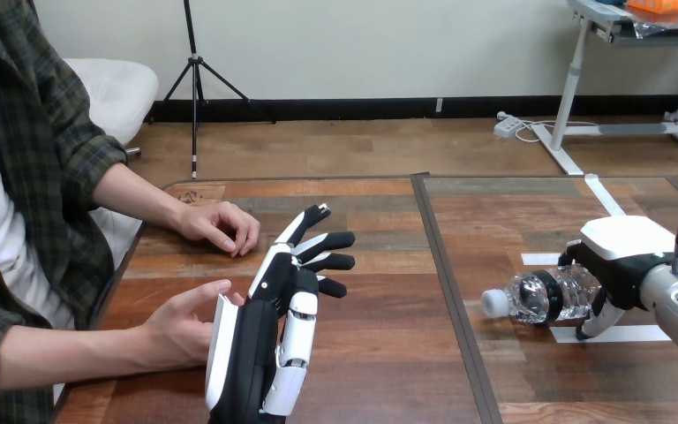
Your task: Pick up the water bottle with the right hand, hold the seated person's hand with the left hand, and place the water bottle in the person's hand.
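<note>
**A:** Head view, what's the right hand (625, 254) doing?

**B:** It's at the right side of the table (362, 371), fingers still open round the water bottle (519, 299). The hand is at the bottle's body, toward the base end.

**A:** Bottle orientation?

**B:** On its side, with the white cap (494, 303) pointing to the view's left and sticking out clear of the hand. It's low over the wood, beside a white tape strip (622, 334). I can't tell whether it's resting on the table or just off it.

**A:** Left hand (269, 340)?

**B:** Left of centre, near the bottom edge. The fingers are straight and fanned, pointing away and a bit right, with nothing in them.

**A:** Contact with the person?

**B:** The person's nearer hand (184, 325) sits just to the left of it, fingertips right at the white shell. It's touching or nearly so, I can't tell which. No robot finger is wrapped round it.

**A:** Person's other hand?

**B:** The farther hand (221, 227) is resting on the table, loosely curled, just to the left of the left hand's fingers.

**A:** Bottle versus the nearer hand?

**B:** Well apart. The bottle is on the right half of the table and the person's nearer hand is on the left.
</note>
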{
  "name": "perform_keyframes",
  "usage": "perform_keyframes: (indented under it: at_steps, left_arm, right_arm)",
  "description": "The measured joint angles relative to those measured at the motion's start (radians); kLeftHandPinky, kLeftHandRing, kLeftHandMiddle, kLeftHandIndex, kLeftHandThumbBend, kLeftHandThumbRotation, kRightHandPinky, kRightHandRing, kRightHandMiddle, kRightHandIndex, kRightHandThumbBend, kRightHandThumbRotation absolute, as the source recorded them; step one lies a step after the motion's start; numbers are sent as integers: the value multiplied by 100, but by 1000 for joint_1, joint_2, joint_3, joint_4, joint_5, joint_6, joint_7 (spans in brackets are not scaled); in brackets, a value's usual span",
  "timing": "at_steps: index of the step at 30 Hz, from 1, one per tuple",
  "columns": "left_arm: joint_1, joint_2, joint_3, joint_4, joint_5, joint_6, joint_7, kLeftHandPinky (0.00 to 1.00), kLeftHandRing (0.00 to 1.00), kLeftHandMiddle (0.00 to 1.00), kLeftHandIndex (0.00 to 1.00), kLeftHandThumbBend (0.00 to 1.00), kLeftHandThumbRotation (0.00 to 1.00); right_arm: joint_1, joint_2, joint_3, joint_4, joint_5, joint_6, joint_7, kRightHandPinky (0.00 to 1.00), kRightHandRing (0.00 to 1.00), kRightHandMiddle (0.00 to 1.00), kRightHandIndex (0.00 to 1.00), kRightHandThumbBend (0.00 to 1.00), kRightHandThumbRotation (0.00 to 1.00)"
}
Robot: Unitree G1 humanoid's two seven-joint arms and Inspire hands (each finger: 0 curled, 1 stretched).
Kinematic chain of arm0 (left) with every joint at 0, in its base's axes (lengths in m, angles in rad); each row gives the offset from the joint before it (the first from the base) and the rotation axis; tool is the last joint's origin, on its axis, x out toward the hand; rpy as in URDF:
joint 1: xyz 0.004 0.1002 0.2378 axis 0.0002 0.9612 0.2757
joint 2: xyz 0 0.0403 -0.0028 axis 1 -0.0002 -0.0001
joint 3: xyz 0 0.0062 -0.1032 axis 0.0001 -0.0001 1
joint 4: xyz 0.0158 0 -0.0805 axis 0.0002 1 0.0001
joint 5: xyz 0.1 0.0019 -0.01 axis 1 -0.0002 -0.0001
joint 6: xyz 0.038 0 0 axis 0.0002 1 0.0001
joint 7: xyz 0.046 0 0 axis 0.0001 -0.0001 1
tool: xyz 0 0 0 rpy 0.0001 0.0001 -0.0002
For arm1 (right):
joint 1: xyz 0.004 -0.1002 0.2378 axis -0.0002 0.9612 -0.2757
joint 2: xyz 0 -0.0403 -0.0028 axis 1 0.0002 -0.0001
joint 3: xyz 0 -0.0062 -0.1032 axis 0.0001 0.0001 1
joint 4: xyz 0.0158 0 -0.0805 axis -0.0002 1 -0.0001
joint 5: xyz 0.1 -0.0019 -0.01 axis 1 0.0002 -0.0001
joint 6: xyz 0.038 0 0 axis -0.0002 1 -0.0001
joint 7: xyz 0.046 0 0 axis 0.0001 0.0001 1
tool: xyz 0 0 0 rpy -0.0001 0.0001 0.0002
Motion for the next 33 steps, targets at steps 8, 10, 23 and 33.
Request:
perform_keyframes:
  at_steps: [8,10,23,33]
  left_arm:
    - [1,0,0,0,0,0,0,56,68,75,86,7,100]
    - [2,0,0,0,0,0,0,56,68,75,86,7,100]
    - [4,0,-1,0,-1,0,0,56,68,75,87,6,100]
    - [4,0,-1,0,0,0,0,56,69,75,87,6,100]
  right_arm:
    - [0,10,-2,9,42,-25,-27,61,64,68,70,75,0]
    - [0,14,-2,10,51,-33,-34,59,64,68,69,75,0]
    - [0,36,-4,10,86,-82,-76,60,66,70,70,77,0]
    - [0,38,-4,10,102,-129,-113,61,66,69,71,79,0]
